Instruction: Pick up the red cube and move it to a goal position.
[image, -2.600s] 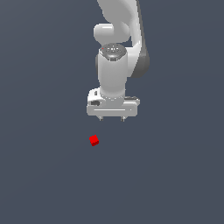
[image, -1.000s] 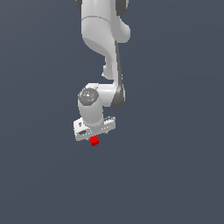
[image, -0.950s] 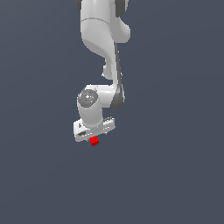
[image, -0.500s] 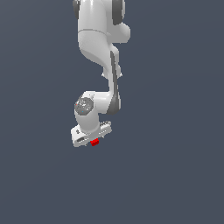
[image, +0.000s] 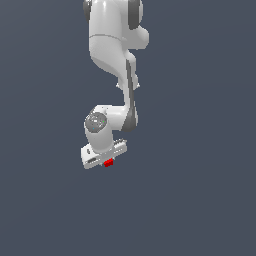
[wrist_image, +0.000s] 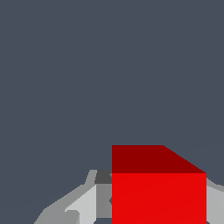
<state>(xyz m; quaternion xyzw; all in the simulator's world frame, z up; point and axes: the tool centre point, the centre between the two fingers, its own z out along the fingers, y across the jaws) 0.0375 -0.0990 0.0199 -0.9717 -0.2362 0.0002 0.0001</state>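
Your cube (image: 108, 162) sits directly under the gripper (image: 106, 159), with only a sliver of red showing below the white hand in the exterior view. In the wrist view the cube (wrist_image: 158, 188) fills the space between the grey fingers (wrist_image: 72, 205), which are closed on it. The arm (image: 117, 55) descends from above over the plain grey tabletop (image: 200, 200).

The cube (image: 108, 162) sits directly under the gripper (image: 106, 161), tucked against its underside. In the wrist view the cube (wrist_image: 158, 192) lies between the fingers (wrist_image: 81, 203), close to the camera.
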